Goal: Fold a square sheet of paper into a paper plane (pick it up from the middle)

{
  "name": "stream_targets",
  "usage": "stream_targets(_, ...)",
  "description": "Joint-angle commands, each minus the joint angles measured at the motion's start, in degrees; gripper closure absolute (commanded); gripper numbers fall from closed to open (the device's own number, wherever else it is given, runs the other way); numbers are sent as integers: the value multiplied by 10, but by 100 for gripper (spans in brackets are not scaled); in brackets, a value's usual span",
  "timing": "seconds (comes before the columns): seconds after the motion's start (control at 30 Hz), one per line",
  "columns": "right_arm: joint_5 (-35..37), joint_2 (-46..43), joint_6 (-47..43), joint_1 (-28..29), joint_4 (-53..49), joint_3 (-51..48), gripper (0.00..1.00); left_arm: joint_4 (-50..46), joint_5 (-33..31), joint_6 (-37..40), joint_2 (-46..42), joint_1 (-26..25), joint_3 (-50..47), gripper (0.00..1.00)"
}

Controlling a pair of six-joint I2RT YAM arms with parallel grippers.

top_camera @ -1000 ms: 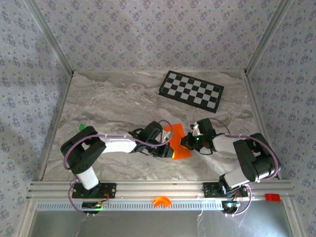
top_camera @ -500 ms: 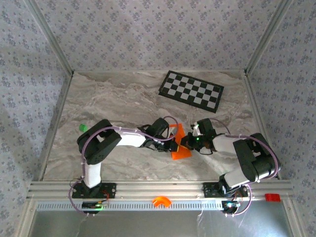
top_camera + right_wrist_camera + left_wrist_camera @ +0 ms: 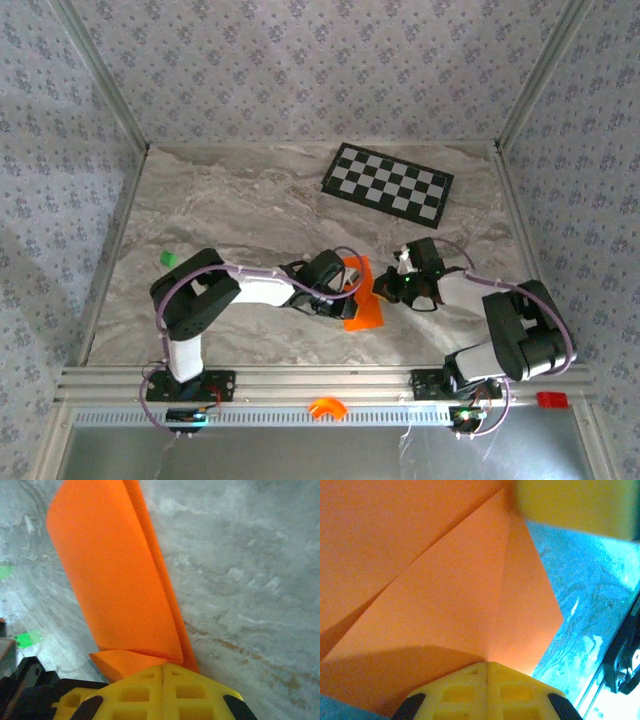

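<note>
Top external view: note that the left arm has swung its elbow inward over the last second. The left gripper (image 3: 343,290) now sits tight against the orange paper sheet (image 3: 363,300), opposite the right gripper (image 3: 388,290). The sheet, earlier spread in two flatter lobes, now reads as one narrower folded shape between the two grippers. It is near the front middle of the desk (image 3: 230,210), well apart from the checkerboard (image 3: 388,181).

Left wrist view: the left gripper's yellow fingers (image 3: 455,695) are clenched on the sheet's near edge. Creased triangular flaps spread ahead of them.

Right wrist view: the right gripper's fingers (image 3: 135,690) are clenched on the sheet's near end. The doubled layers extend away from them over the desk.

Treat this as a fold being closed along a crease. Judge the plane as partly formed, its layers not yet pressed flat
</note>
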Motion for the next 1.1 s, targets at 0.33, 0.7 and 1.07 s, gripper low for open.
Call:
stream_targets(0.33,52,17,4,98,5,-1,100,-114,-47,38,5,-4,-24,100)
stream_targets(0.7,20,40,-31,-29,-11,-1,100,-108,-45,34,13,-4,-28,100)
stream_targets(1.07,1,-36,-25,-30,-35,27,98,-109,-44,33,13,-3,-25,100)
